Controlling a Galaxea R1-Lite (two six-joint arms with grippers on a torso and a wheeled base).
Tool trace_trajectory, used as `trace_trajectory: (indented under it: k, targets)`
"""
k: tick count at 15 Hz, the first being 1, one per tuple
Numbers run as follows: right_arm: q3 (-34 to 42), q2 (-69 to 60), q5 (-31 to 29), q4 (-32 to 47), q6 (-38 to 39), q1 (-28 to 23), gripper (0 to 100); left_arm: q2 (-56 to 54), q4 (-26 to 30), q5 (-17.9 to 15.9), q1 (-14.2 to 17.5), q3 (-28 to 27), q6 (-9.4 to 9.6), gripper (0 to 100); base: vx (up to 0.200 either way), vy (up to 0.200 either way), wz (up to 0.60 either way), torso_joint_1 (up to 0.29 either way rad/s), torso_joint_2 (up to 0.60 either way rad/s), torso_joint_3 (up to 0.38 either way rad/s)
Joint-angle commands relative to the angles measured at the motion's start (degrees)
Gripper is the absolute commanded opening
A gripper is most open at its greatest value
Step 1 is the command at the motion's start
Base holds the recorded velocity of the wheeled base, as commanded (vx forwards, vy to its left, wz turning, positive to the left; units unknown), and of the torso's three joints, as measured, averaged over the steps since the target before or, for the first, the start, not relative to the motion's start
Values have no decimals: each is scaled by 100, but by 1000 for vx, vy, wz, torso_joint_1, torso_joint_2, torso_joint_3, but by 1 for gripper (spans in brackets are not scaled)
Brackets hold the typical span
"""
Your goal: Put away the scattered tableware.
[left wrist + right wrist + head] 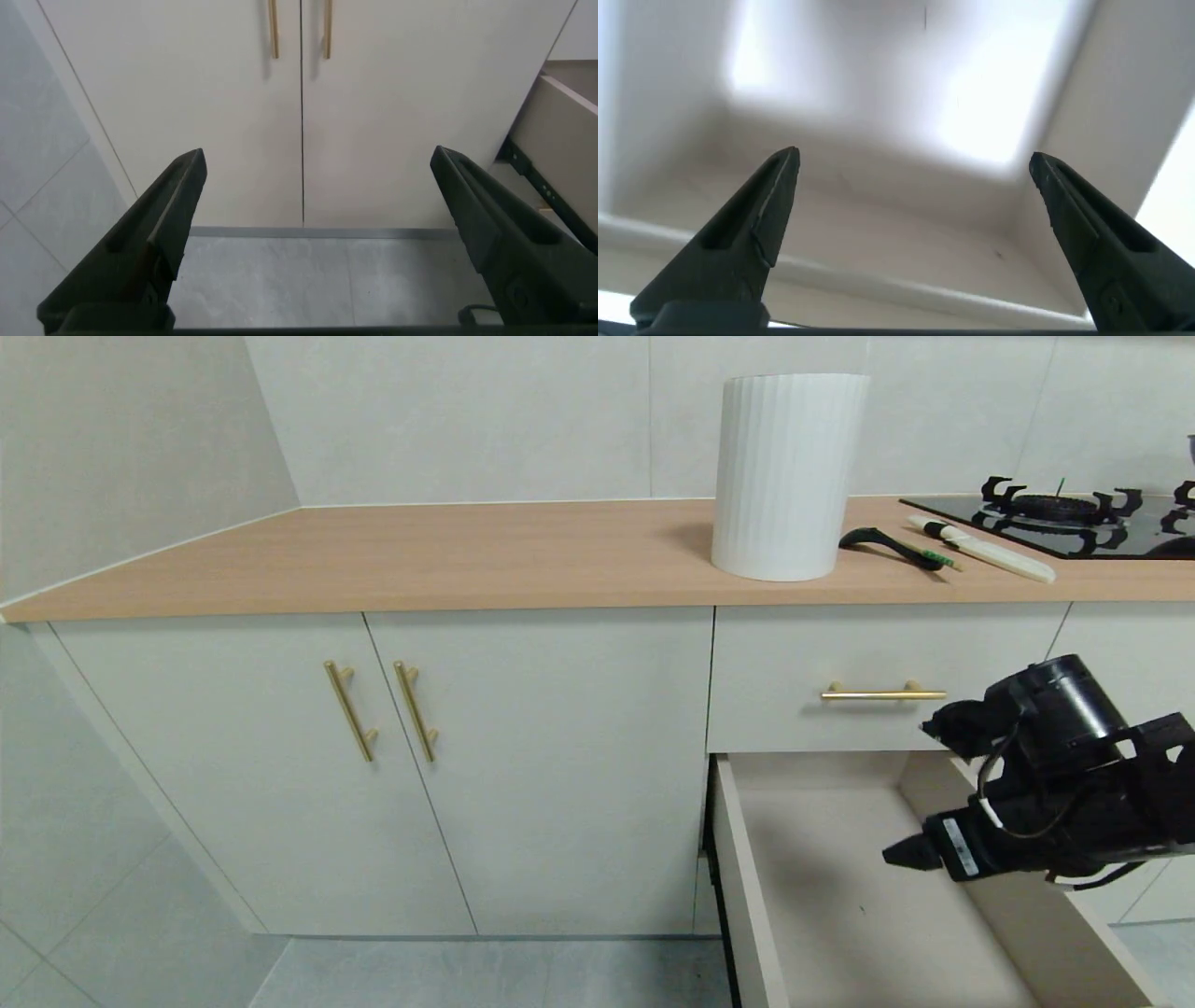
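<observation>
Right gripper [915, 163], jaws apart, hangs above the open drawer [747, 859], its front cut off; left gripper [318, 159] spread, facing cupboard doors [374, 140].

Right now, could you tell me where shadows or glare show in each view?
Head view: the white ribbed canister throws a soft shadow leftwards on the countertop. Right wrist view: two bright glare patches wash out the open drawer, the right pincer dark against it. Left wrist view: even light on the cabinet doors, no glare.
</observation>
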Motion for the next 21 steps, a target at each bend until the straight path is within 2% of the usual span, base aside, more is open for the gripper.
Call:
trace_trajectory:
  k: [1,12,18,21]
  targets:
    - [11,-359,9,-363,135,5,100,2,-1,2,0,0,0,100,0,0,0,0,0,0]
    - [820,-421,-26,-2622,188,-39,100,2,-1,2,0,0,0,100,0,0,0,0,0,0]
    - [882,-808,-44,-2657,-67,-39,100,2,-1,2,0,0,0,100,0,0,0,4,-16,-9]
    - [882,-825,-44,-2666,-67,-39,100,2,-1,2,0,0,0,100,0,0,0,54,-245,-237]
